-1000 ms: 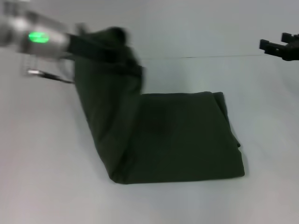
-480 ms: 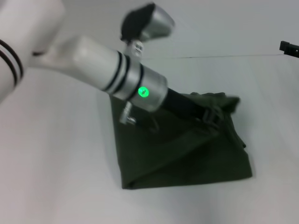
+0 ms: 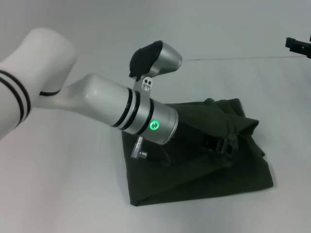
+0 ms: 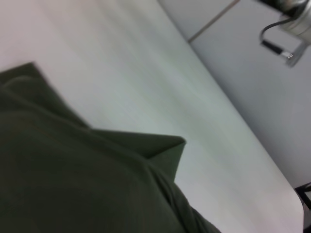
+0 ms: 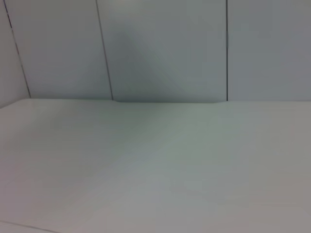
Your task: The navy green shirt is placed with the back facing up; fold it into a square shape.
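Navy green shirt (image 3: 194, 165): one item, dark olive knit, lying on the white table (image 3: 63, 194) near centre, already doubled into a rough rectangle with its long axis across the robot's front. Left gripper (image 3: 221, 145): low over the shirt's right half, directly upon the upper layer near a bunched right edge; jaws dark against the cloth, nearly shut and holding it. Right gripper (image 3: 299, 46): parked far right, well apart, fingers not discernible. Left arm nearer; flattening the bunched edge likely remains.
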Robot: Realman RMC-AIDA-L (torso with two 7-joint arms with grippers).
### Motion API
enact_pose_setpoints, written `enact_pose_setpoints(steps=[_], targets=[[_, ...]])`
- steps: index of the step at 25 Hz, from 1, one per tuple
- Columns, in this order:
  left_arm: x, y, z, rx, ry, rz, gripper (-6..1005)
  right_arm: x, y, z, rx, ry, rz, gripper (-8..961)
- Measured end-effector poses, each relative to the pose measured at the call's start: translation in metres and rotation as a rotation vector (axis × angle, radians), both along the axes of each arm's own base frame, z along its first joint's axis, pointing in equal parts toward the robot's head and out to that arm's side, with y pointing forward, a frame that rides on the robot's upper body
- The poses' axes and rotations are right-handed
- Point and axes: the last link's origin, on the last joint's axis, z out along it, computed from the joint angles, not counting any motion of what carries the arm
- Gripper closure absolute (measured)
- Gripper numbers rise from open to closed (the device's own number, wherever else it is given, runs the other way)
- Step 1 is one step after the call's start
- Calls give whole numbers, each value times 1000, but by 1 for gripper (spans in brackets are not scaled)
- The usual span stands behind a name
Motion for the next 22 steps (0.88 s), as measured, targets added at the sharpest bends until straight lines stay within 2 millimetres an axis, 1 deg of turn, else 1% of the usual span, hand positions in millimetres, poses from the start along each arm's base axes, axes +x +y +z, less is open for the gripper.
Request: enact_pose_setpoints(steps=[5, 10, 14, 15, 18, 21, 22], targets=[[-12, 0, 3, 17, -16, 50, 949, -3, 3, -3, -2, 1, 3, 96], [-17, 1, 7, 34, -40, 74, 849, -7, 4, -6, -11, 0, 10, 97], [-20, 2, 15, 38, -47, 60, 668, -10, 6, -9, -15, 1, 17, 97], [-21, 4, 19, 46, -53, 54, 623, -11, 6, -9, -15, 2, 18, 97], [-23, 11, 41, 89, -101, 51, 563, -13, 7, -9, -16, 12, 18, 96], [-33, 24, 79, 213, -206, 68, 504, -15, 8, -9, -20, 40, 13, 96], [-38, 26, 88, 250, -235, 66, 484, -17, 8, -9, -23, 56, 12, 96]])
